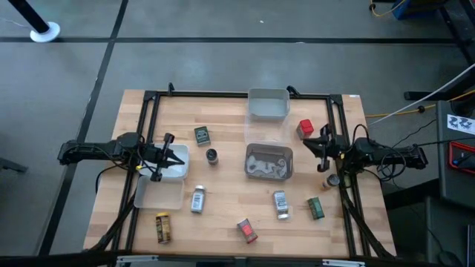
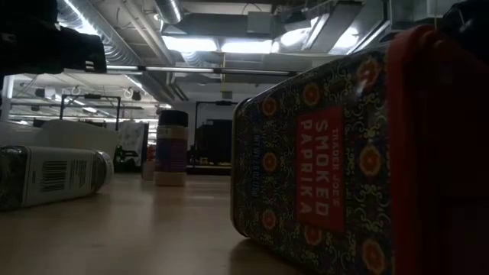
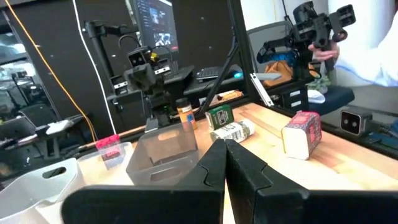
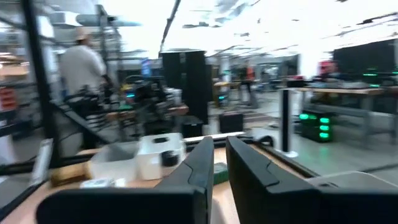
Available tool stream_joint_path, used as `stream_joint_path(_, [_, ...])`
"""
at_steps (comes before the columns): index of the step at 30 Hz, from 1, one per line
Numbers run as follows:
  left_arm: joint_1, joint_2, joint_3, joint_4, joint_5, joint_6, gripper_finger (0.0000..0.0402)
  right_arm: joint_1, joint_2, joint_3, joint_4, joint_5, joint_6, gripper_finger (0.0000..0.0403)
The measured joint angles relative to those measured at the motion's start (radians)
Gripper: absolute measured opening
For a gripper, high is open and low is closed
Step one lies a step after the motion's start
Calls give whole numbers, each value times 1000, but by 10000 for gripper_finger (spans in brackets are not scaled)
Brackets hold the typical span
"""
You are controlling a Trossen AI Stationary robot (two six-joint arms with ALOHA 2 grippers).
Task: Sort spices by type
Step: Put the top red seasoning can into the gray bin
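Observation:
Spices lie scattered on the wooden table. There is a green tin [image 1: 201,135], a dark round jar [image 1: 212,156], a red box [image 1: 304,129], two silver jars [image 1: 197,199] [image 1: 280,204], a second green tin [image 1: 316,208], a second red box [image 1: 247,231], a yellow jar [image 1: 162,228] and an orange-brown jar [image 1: 332,180]. My left gripper [image 1: 182,159] is shut and empty above a white tray [image 1: 159,194] at the table's left. My right gripper [image 1: 308,145] is slightly open and empty near the right edge, just on the near side of the red box.
A clear tray [image 1: 268,104] stands at the far edge, and another [image 1: 269,162] with pale contents stands mid-table. A black frame [image 1: 223,94] runs along the table's far edge and sides. A person's hand [image 3: 323,50] shows beyond the table in the left wrist view.

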Motion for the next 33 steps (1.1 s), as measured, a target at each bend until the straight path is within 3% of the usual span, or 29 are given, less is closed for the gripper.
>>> stream_joint_path(9, [0,0,0,0,0,-78,0,0,0,46,8,232,5,155])
stream_joint_path(16, [0,1,-1,34,-1,32,0,0,38,152,-65,472,24,219])
stream_joint_path(23, [0,1,-1,84,-17,27,0,0,133,304,-321,598,191,232])
stream_joint_path(33, [0,1,-1,99,-85,-17,0,0,301,521,-709,634,516,232])
